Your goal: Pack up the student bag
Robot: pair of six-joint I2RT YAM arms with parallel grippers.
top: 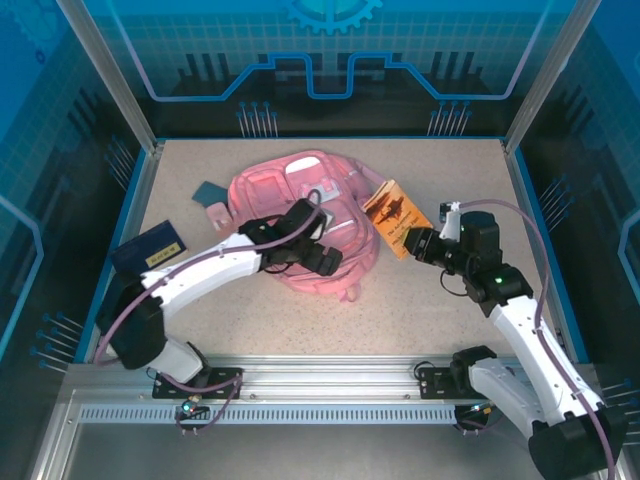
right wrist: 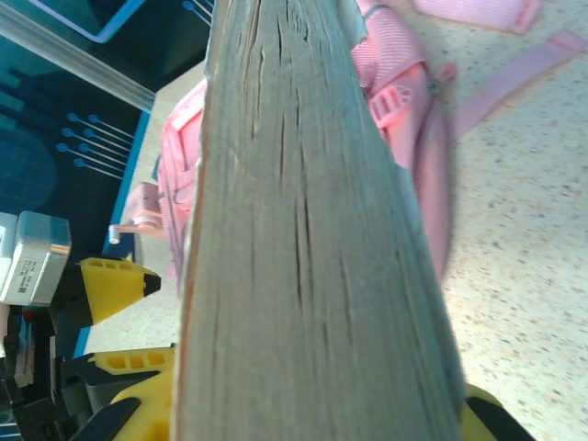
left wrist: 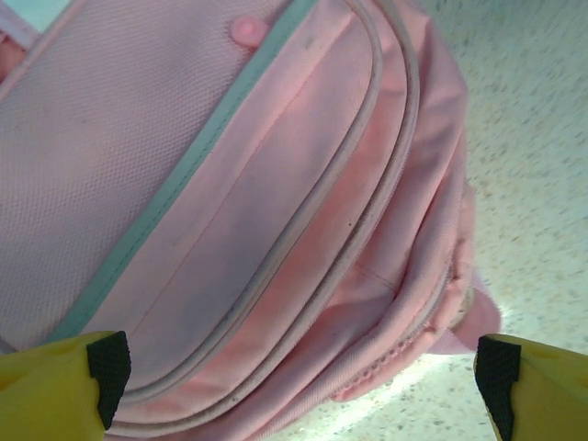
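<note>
the pink student bag (top: 268, 190) is seen beneath the left gripper (left wrist: 303, 367), jaws spread wide. just right of the bag an orange paperback (top: 392, 215) is pinched by the right gripper (top: 418, 245); with zips (left wrist: 367, 239) seemingly shut, it could be jammed or dropped.

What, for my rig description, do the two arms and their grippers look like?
Both arms, left arm and right arm, have white shells, black joints and looping lilac cables. A green light glows on the right one. The left gripper has yellow fingers with black pads; the right gripper is yellow too.
</note>
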